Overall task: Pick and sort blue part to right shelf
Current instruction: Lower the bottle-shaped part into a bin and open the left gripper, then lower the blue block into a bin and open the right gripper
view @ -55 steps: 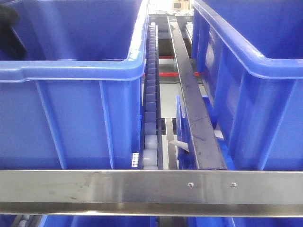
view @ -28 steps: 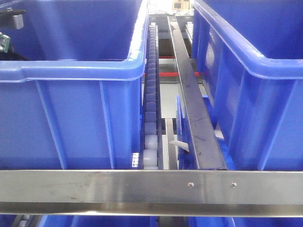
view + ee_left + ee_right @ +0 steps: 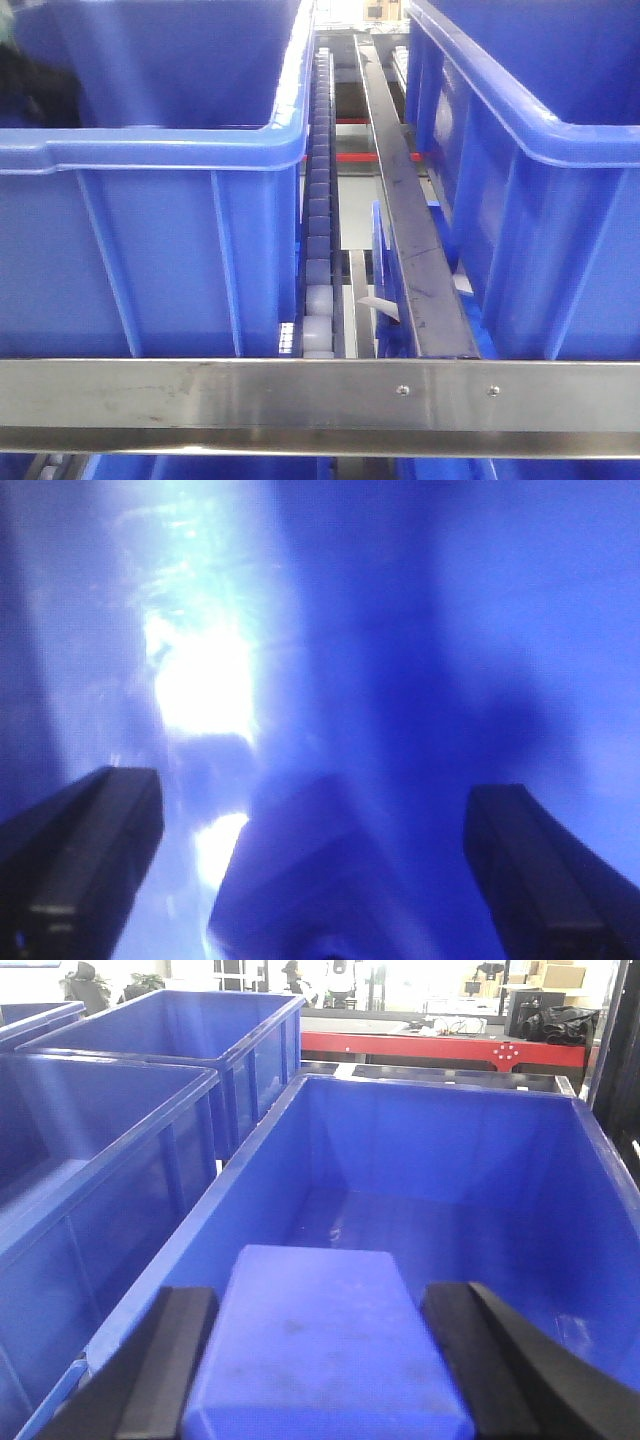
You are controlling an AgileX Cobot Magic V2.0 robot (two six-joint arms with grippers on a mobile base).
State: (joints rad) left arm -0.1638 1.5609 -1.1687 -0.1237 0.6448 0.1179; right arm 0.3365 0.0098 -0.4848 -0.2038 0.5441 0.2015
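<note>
Right pincer (image 3: 318, 1302) is hanging over a blue bin (image 3: 450, 1140).
It is squeezing the blue part (image 3: 325, 1360); left pincer (image 3: 310, 790) is gaping wide.

We can read no writing, number or brand anywhere. A small white tag (image 3: 380, 304) shows nothing legible to us.

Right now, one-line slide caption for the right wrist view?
Right pincer holds the blue part above a blue bin.

Left end effector (image 3: 312, 788) spread wide; right end effector (image 3: 322, 1295) clamped on blue part (image 3: 320, 1360).
</note>
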